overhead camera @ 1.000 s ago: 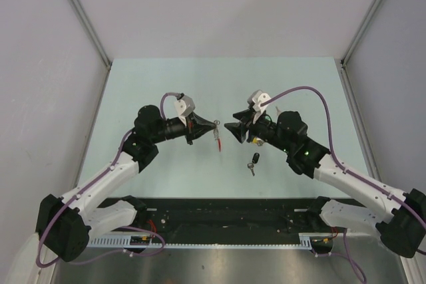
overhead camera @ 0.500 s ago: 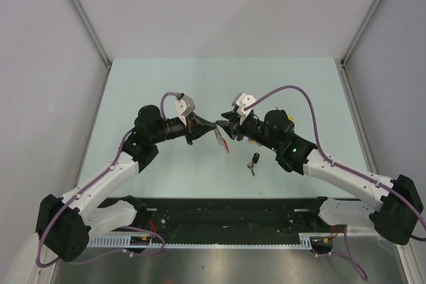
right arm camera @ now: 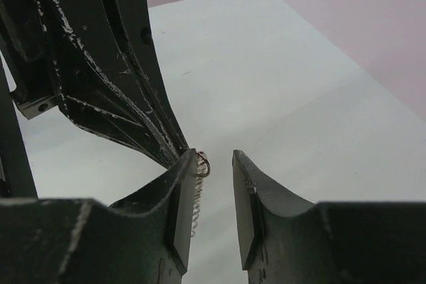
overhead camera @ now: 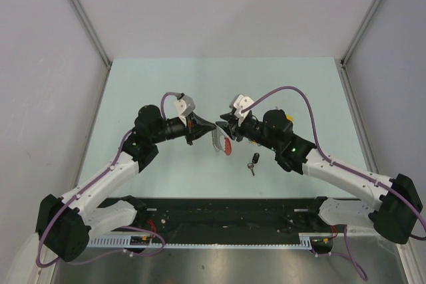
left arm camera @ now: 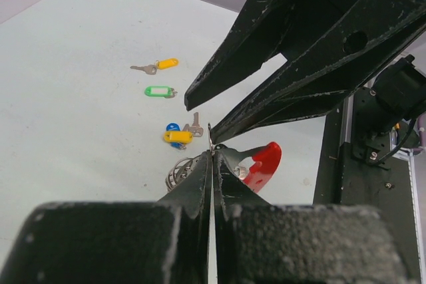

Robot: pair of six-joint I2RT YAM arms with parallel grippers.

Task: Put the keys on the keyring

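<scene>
My left gripper [overhead camera: 208,126] is shut on the keyring, and its tips [left arm camera: 213,154] pinch the metal loop. The red tag [left arm camera: 263,164] hangs just right of the tips, and the grey chain [left arm camera: 178,172] coils to the left. In the top view the tag [overhead camera: 227,146] hangs above the table. My right gripper [overhead camera: 222,124] is open, tip to tip with the left one. In the right wrist view the chain [right arm camera: 198,194] lies against its left finger [right arm camera: 183,184]. The black-headed key [overhead camera: 253,161] lies on the table. The yellow [left arm camera: 164,64], green [left arm camera: 158,90] and blue-and-yellow [left arm camera: 178,135] keys lie further off.
The pale green table [overhead camera: 166,84] is walled by grey panels at the back and sides. A black rail [overhead camera: 226,217] runs along the near edge between the arm bases. The right arm [overhead camera: 313,161] covers the coloured keys in the top view.
My right gripper has moved left until it meets the left gripper's tips. The red tag has swung out below them. The black-headed key has not moved.
</scene>
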